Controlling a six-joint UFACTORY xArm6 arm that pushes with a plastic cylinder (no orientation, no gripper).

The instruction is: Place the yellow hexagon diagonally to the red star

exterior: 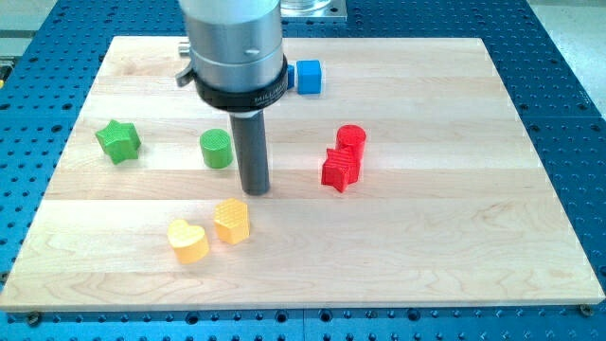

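Yellow hexagon [232,221]: ridged top, upright on the wooden board [445,237], touching nothing, with a yellow heart [187,241] just beside it on the view's left. You see my tip [255,191], a bare rod holding nothing, just above-right of it. Red star [339,169] lies further right, touching a red cylinder [351,138]; bare wood fills the right and bottom.
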